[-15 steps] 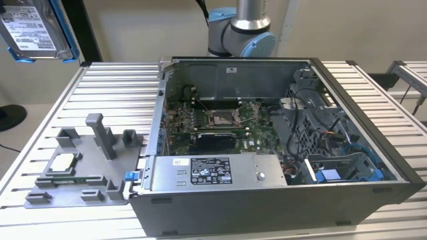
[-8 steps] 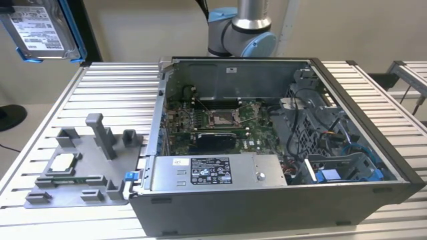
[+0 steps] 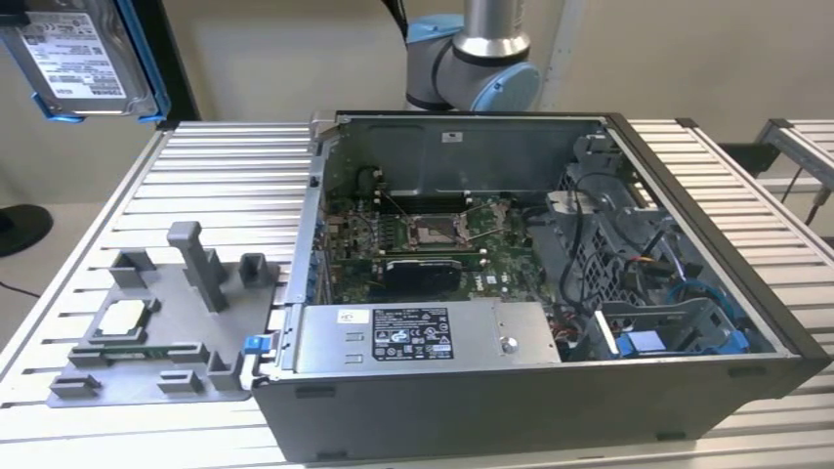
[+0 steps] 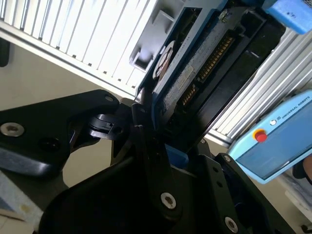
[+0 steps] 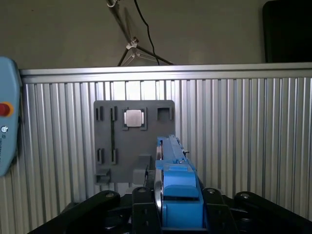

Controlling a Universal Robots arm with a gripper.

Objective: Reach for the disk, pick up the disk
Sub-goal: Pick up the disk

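The disk (image 3: 81,57) hangs high above the table at the exterior view's upper left. It is silver, its white label faces the camera, and a blue bracket runs along its edges. In both wrist views I see the disk (image 5: 172,168) edge-on, clamped between the black fingers (image 5: 141,207) of my gripper (image 5: 176,197). The disk (image 4: 192,68) rises from the gripper (image 4: 151,131), with its connector edge and blue bracket showing. The gripper is shut on it.
An open computer case (image 3: 548,293) takes up the middle and right of the ribbed metal table (image 3: 222,176). A grey tray (image 3: 144,337) with a small square chip (image 3: 124,315) lies to its left, and the same tray (image 5: 134,141) lies below the disk. A blue pendant (image 4: 278,141) sits beside the table.
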